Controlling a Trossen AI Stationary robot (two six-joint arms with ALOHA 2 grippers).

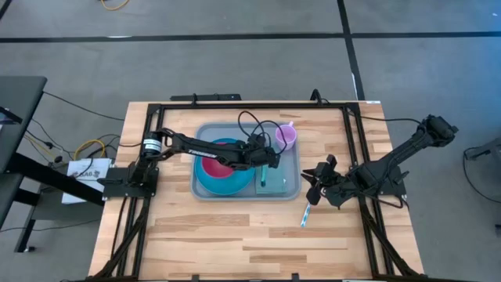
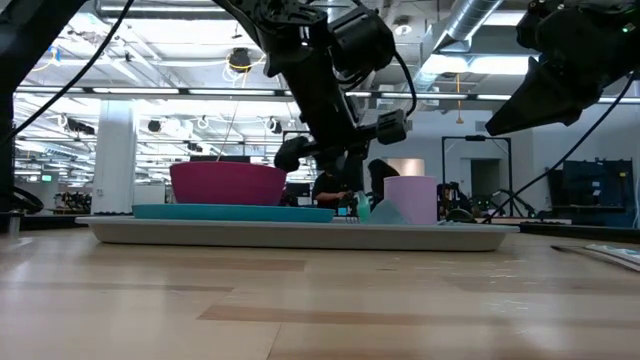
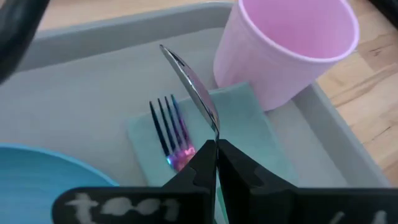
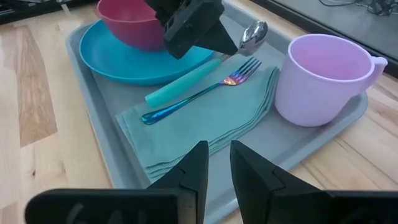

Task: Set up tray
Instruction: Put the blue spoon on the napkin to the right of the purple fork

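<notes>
Left claw [image 3: 216, 149] grips spoon [image 3: 189, 87]; its handle plainly visible.

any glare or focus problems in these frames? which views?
Low view: bright ceiling lights behind leave the left gripper as a dark silhouette. Left wrist view: near fingers soft, spoon shows a bright sheen. Right wrist view: fork iridescent, tray evenly lit. High view: flat light, no glare.
</notes>
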